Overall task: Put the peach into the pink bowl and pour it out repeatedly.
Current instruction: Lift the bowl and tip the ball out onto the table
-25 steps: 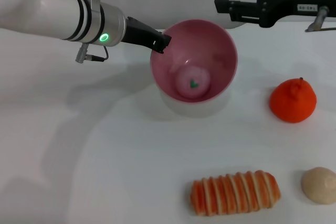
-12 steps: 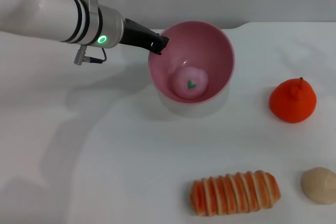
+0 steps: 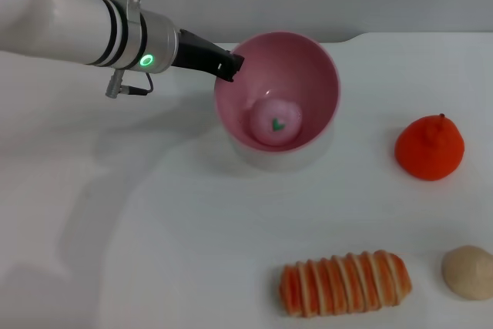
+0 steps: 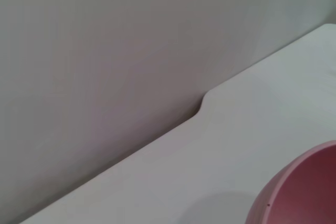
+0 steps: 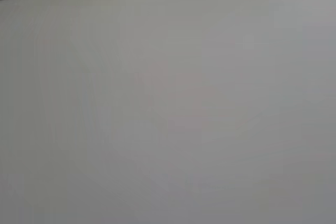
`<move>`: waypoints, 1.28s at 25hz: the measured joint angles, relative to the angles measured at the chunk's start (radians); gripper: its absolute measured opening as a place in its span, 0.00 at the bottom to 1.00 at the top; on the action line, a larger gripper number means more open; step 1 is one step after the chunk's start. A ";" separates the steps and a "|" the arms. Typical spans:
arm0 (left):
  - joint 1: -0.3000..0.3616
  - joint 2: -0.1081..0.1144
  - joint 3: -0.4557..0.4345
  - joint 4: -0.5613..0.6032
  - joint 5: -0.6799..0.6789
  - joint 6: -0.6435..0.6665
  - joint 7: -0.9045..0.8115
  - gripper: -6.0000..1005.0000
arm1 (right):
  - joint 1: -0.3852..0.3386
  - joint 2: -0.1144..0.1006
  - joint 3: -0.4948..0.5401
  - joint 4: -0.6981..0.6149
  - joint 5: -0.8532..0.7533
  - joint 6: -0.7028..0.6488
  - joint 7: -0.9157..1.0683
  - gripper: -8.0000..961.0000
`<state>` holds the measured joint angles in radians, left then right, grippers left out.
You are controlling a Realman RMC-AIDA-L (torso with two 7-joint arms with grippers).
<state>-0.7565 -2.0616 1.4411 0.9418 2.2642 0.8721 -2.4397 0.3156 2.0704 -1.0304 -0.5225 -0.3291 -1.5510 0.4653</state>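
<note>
The pink bowl (image 3: 308, 75) is held slightly tilted above the middle back of the white table (image 3: 154, 229) in the head view. The pale pink peach (image 3: 275, 121), with its green leaf mark up, lies at the bowl's bottom. My left gripper (image 3: 230, 64) reaches in from the left and is shut on the bowl's left rim. A slice of the bowl's outer wall (image 4: 302, 190) shows in the left wrist view. My right gripper is out of every view; its wrist view holds only a blank pale surface.
An orange fruit (image 3: 430, 147) sits right of the bowl. A striped orange bread roll (image 3: 344, 282) and a beige round lump (image 3: 467, 271) lie near the front right. The table's back edge meets a grey wall (image 4: 105, 51).
My right gripper, at the top right a second ago, has withdrawn out of view. The left gripper and the bowl have shifted slightly left, the peach staying inside.
</note>
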 joint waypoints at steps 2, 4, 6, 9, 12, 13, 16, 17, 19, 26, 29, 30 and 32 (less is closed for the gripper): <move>0.003 0.000 0.000 0.000 0.000 -0.006 0.000 0.05 | -0.005 0.000 0.010 0.003 0.005 -0.001 -0.001 0.54; 0.011 0.000 0.002 0.000 0.000 -0.035 0.000 0.05 | -0.009 0.002 0.021 0.008 0.008 -0.001 -0.002 0.54; 0.020 -0.002 0.007 0.005 -0.004 -0.062 0.002 0.05 | -0.011 0.002 0.040 0.019 0.009 -0.002 -0.003 0.54; 0.075 -0.004 0.151 0.030 -0.065 -0.278 0.012 0.05 | -0.011 0.002 0.088 0.057 0.011 -0.005 -0.001 0.54; 0.120 -0.003 0.320 0.069 -0.101 -0.461 0.021 0.05 | -0.007 0.000 0.119 0.096 0.013 -0.006 0.003 0.54; 0.137 -0.003 0.376 0.091 -0.102 -0.518 0.028 0.05 | -0.006 -0.001 0.125 0.105 0.014 -0.006 0.003 0.54; 0.192 -0.004 0.544 0.146 -0.098 -0.720 0.063 0.05 | -0.009 -0.002 0.130 0.110 0.015 -0.006 0.003 0.54; 0.207 -0.004 0.594 0.155 -0.097 -0.786 0.077 0.05 | -0.010 -0.002 0.131 0.111 0.015 -0.006 0.002 0.54; 0.234 -0.003 0.694 0.165 -0.096 -0.933 0.116 0.05 | -0.013 -0.002 0.136 0.111 0.016 -0.006 0.003 0.54; 0.277 -0.003 0.832 0.176 -0.066 -1.145 0.179 0.05 | -0.016 -0.001 0.143 0.123 0.017 -0.001 0.005 0.54; 0.281 -0.003 0.841 0.177 -0.055 -1.155 0.180 0.05 | -0.016 -0.001 0.144 0.123 0.017 0.001 0.005 0.54; 0.281 -0.004 0.843 0.177 -0.054 -1.157 0.180 0.05 | -0.016 -0.001 0.144 0.123 0.017 0.001 0.006 0.54; 0.282 -0.004 0.849 0.177 -0.054 -1.161 0.180 0.05 | -0.014 -0.001 0.144 0.124 0.017 0.001 0.006 0.54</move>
<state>-0.4746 -2.0653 2.2899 1.1192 2.2101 -0.2887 -2.2597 0.3016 2.0694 -0.8865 -0.3989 -0.3119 -1.5497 0.4717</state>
